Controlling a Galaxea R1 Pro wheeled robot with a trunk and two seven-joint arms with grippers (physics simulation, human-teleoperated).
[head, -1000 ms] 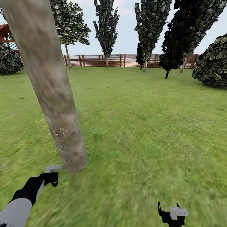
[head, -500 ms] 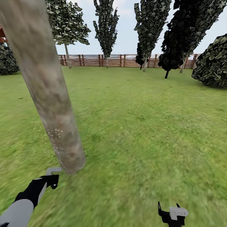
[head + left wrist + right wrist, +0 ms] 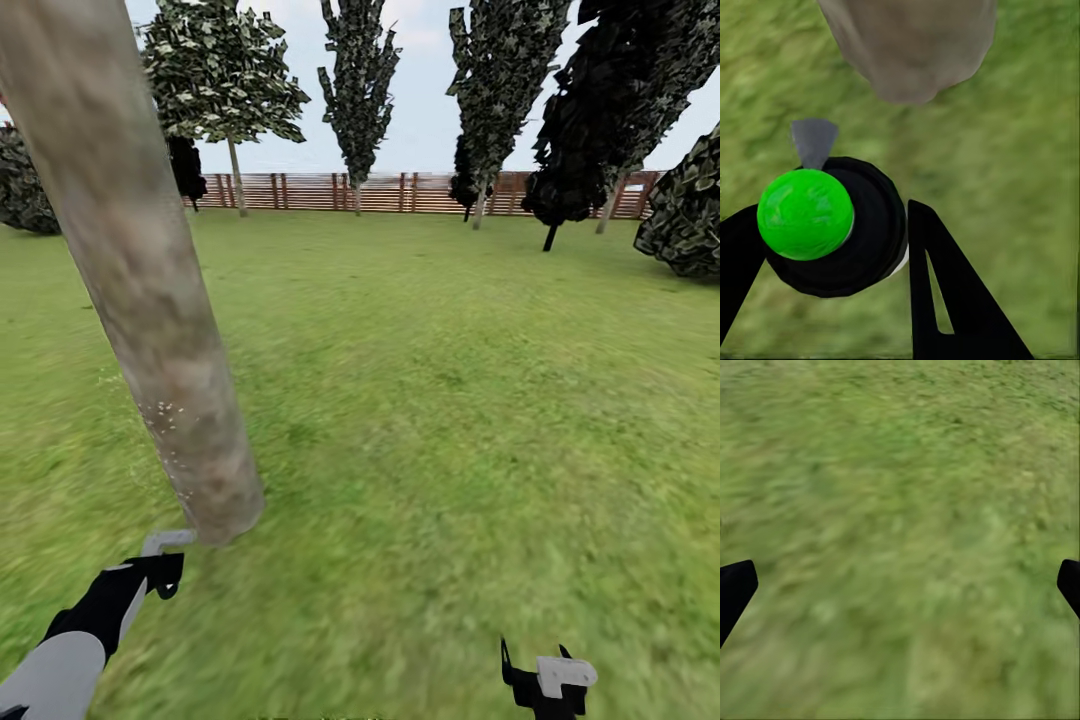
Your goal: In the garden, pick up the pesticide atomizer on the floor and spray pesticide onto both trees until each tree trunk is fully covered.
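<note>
So the tree trunk rises just ahead of the left gripper, base right by the nozzle. That gripper's clamped on the pesticide atomizer, top dot green; the right gripper hangs wide, farther off.

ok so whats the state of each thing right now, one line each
left tool: shut on the pesticide atomizer
pesticide atomizer: held, nozzle towards the trunk base, dot on top showing green
tree trunk: standing in the grass, pale specks low down on its left side
right tool: open, holding nothing, over bare grass
fence: standing along the far edge of the lawn
</note>
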